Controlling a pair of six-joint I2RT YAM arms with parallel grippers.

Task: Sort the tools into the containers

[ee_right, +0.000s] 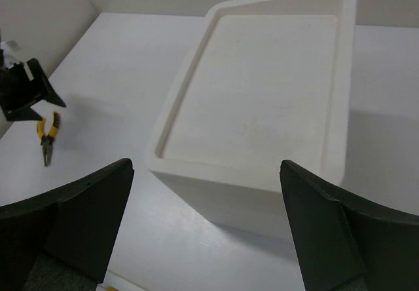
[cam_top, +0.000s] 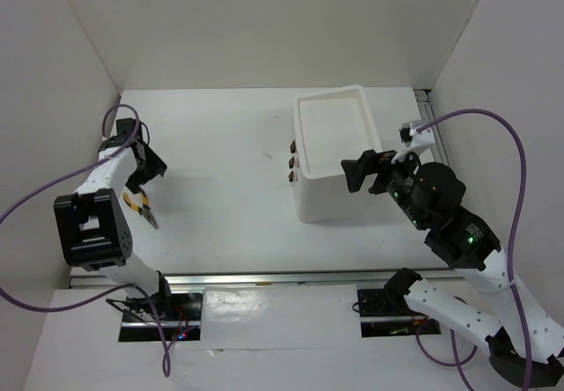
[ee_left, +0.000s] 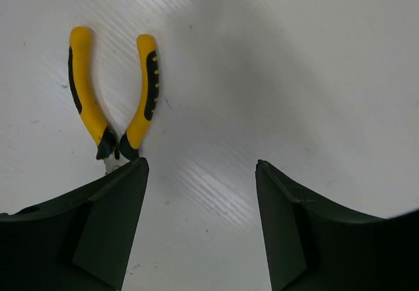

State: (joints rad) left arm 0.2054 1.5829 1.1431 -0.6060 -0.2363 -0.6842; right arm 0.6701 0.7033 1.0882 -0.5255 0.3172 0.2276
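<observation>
Left fingers (ee_left: 108,232) spread wide, nothing between them, only bare table (ee_left: 275,75) below. Pliers (ee_left: 108,101) lie flat on the table just outside one finger. Their yellow handles point away from the wrist cam and the nose is tucked behind that fingertip, so can't tell if they touch. Top view: left gripper (cam_top: 146,166) sits at the far left of the table, pliers just on its near side. Right fingers (ee_right: 85,219) also wide apart, holding nothing. Right gripper (cam_top: 361,173) hovers over the near right corner of the white box (cam_top: 330,199), above its rimmed top tray (ee_right: 170,127). Drawer handles (cam_top: 292,162) are on the box side facing the left arm. Pliers well apart from the box.
</observation>
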